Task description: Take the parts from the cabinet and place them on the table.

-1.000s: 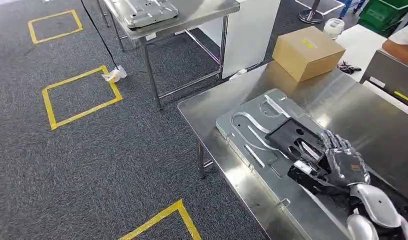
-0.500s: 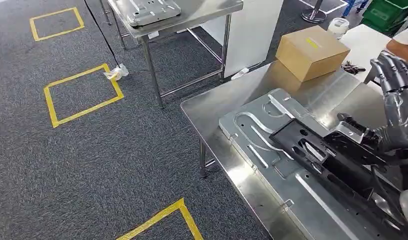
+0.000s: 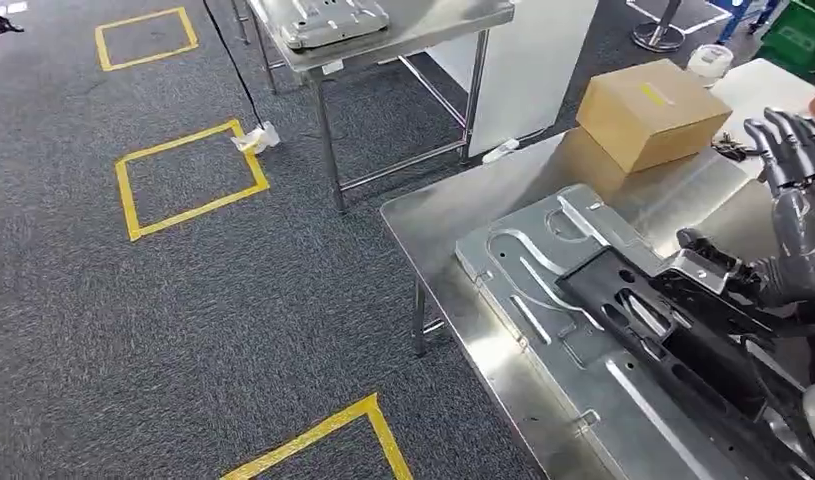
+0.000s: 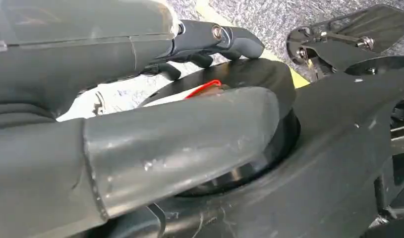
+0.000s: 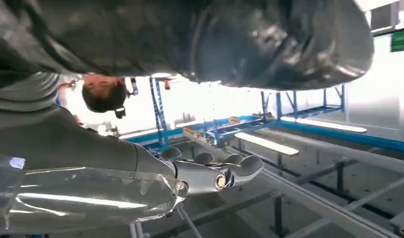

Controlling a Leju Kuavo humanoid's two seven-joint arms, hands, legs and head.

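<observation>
From the head view, the black part [image 3: 673, 330] lies on the grey plate [image 3: 543, 290] on the near table [image 3: 433, 215] — set down, it seems — while the right hand [image 3: 798, 190] hangs above it, fingers spread, holding nothing. The left wrist view shows the left hand [image 4: 140, 99] hanging by the robot's body, but I cannot tell if it is open or closed. The right wrist view shows the right fingers [image 5: 219, 173] apart in the air — whether more parts wait in the cabinet is not shown.

My right hand [image 3: 795, 215] hangs open at three o'clock, above the black part [image 3: 673, 335] on the metal plate [image 3: 543, 290].
</observation>
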